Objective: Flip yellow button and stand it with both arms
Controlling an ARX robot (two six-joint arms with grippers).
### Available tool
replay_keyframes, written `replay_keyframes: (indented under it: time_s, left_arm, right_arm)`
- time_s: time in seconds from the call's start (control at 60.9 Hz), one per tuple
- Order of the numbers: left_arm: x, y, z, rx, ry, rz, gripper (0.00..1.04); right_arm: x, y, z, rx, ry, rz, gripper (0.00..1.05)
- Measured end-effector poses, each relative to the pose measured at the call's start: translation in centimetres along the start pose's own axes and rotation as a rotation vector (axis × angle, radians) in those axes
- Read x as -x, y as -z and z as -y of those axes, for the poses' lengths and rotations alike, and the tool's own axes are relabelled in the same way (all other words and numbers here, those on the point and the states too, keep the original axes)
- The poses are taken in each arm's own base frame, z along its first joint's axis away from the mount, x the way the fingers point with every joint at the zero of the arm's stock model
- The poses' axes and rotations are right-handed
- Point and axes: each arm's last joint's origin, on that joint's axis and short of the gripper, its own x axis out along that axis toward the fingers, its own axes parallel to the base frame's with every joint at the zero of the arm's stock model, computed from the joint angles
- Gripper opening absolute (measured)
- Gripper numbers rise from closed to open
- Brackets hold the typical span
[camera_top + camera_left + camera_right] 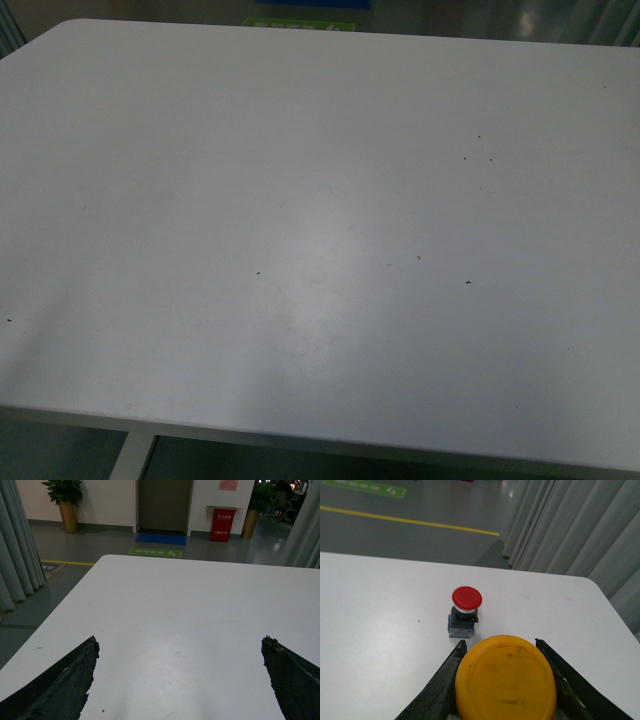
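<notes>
Right wrist view: the right gripper (500, 641) has the yellow button (505, 677) pinched between its two dark fingers (440, 690), held just above the white table (370, 610). The round orange-yellow cap faces the camera, smooth, with a few dark scuffs, and it hides the body behind it. A red button (466, 611) stands upright on the table just ahead of the fingertips, mushroom cap on top, black-and-blue block beneath. The left gripper (180, 640) hangs over the tabletop spread wide, nothing between its fingers. The front view shows only speckled white tabletop.
</notes>
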Motion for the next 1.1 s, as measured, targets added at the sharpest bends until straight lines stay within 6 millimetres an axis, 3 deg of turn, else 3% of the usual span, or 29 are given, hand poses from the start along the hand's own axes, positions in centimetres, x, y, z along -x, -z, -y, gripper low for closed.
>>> replay_keyframes:
  time_s: [0.378, 0.592, 1.101]
  left_arm:
    - [0.0, 0.0, 0.0, 0.0, 0.0, 0.0, 0.98]
    - [0.0, 0.0, 0.0, 0.0, 0.0, 0.0, 0.98]
    - [0.0, 0.0, 0.0, 0.0, 0.0, 0.0, 0.98]
  right_arm:
    - [-2.1, 3.7, -0.8, 0.032, -0.035, -0.157, 0.34]
    - [-3.7, 4.3, -0.9, 0.025, -0.014, -0.179, 0.34]
    - [-4.8, 5.6, -1.2, 0.034, -0.014, -0.218, 0.34]
